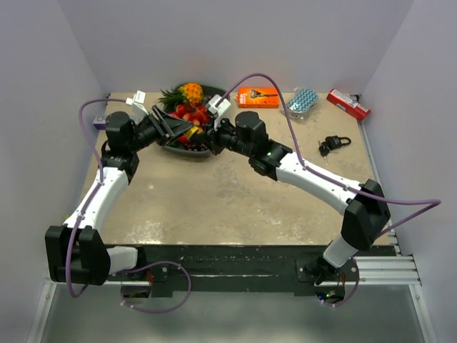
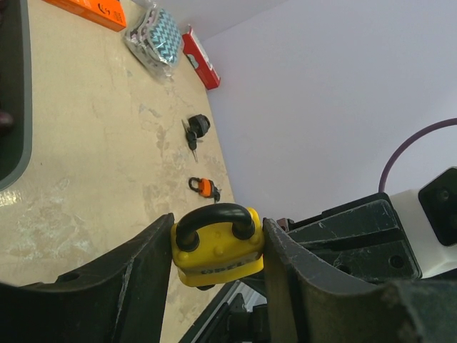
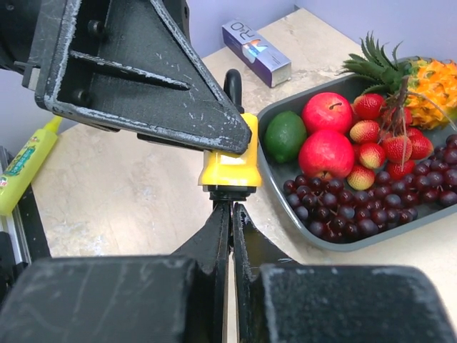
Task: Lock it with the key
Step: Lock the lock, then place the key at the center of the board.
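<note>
Clamping the yellow padlock [image 3: 228,168] by its sides, the left gripper [image 2: 218,230] has it up off the table, just beside the fruit tray [image 3: 335,246], while the right gripper [image 3: 230,207] is pinched fully together, tips touching the lock's underside, anything between them hidden.

3 locks: yellow padlock [image 2: 216,250], black padlock [image 2: 199,126], orange padlock [image 2: 206,187]. 1 tray [image 3: 270,182] with 2 red apples [image 3: 326,153], 1 lime [image 3: 285,136], 1 pineapple [image 3: 421,82]. 3 boxes: orange box [image 1: 258,96], red box [image 1: 348,104], purple box [image 3: 255,52]. 1 checkered pack [image 1: 302,102], 1 yellow tube [image 3: 25,168].
</note>
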Robot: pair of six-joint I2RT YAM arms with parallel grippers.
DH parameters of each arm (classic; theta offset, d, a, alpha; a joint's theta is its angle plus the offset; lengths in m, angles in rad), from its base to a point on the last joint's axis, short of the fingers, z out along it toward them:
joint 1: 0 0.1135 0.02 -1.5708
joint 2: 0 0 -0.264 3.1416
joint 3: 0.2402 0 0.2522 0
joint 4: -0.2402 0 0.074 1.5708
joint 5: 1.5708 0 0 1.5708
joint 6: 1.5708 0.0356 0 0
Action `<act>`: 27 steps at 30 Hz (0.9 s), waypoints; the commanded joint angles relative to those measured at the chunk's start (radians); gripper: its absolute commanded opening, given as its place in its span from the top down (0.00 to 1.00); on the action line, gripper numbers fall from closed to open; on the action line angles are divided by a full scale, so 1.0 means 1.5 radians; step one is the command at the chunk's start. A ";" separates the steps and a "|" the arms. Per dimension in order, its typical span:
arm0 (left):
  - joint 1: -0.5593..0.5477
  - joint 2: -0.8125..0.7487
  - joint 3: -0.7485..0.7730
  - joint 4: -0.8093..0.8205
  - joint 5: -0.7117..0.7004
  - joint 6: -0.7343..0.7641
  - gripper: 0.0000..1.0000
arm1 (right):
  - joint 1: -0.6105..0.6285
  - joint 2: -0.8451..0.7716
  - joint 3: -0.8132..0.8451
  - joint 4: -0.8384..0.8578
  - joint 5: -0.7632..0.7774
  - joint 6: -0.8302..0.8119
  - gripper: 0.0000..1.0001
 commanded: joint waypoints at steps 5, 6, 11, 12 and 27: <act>0.064 0.024 0.078 0.025 -0.070 -0.025 1.00 | 0.000 -0.057 -0.037 0.016 -0.037 -0.004 1.00; 0.069 0.027 0.090 0.025 -0.075 -0.026 1.00 | 0.000 -0.059 -0.044 0.017 -0.035 -0.002 1.00; 0.099 0.038 0.111 0.006 -0.090 -0.008 1.00 | 0.000 -0.062 -0.052 0.017 -0.028 0.020 1.00; 0.105 0.038 0.120 -0.019 -0.090 0.013 1.00 | 0.000 -0.059 -0.052 0.017 -0.028 0.025 1.00; 0.408 0.070 0.252 -0.540 -0.035 0.471 1.00 | 0.124 0.220 0.049 0.125 -0.098 0.065 1.00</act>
